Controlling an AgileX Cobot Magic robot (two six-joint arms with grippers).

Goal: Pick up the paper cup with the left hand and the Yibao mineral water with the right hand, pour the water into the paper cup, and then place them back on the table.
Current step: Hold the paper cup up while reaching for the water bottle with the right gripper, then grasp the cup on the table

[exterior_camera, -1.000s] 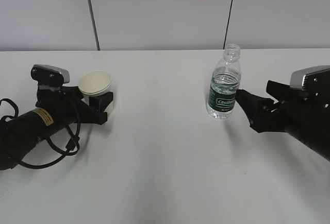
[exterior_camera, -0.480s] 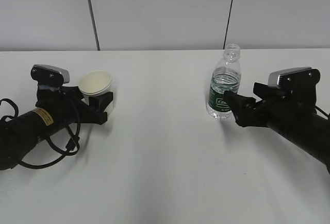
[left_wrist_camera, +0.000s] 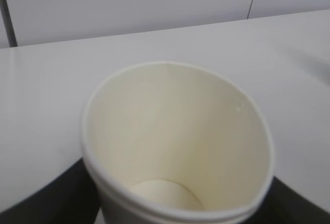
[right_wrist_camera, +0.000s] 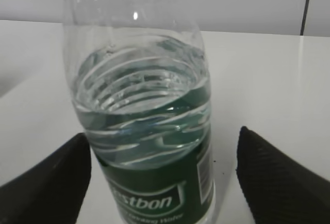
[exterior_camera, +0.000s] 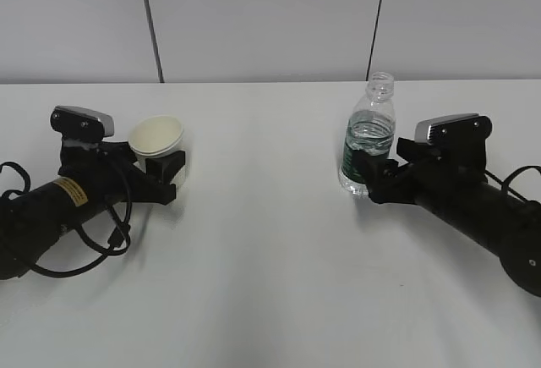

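The paper cup [exterior_camera: 156,135] stands upright on the white table [exterior_camera: 270,249] at the left, white outside and cream inside. My left gripper [exterior_camera: 169,166] is closed round its lower wall. In the left wrist view the cup [left_wrist_camera: 175,126] fills the frame with a dark finger against each side, and the left gripper [left_wrist_camera: 175,206] sits low on it. The Yibao mineral water [exterior_camera: 368,138] stands upright and capless at the right. My right gripper [exterior_camera: 365,174] is open with a finger on each side of the green label. In the right wrist view, gaps show between the bottle [right_wrist_camera: 144,105] and the right gripper [right_wrist_camera: 162,183].
A loose black cable [exterior_camera: 93,245] loops on the table beside the left arm. A grey panelled wall runs along the table's far edge.
My right arm has moved left towards the bottle, so its open fingers now stand on either side of it. The left arm and the cup have not moved.
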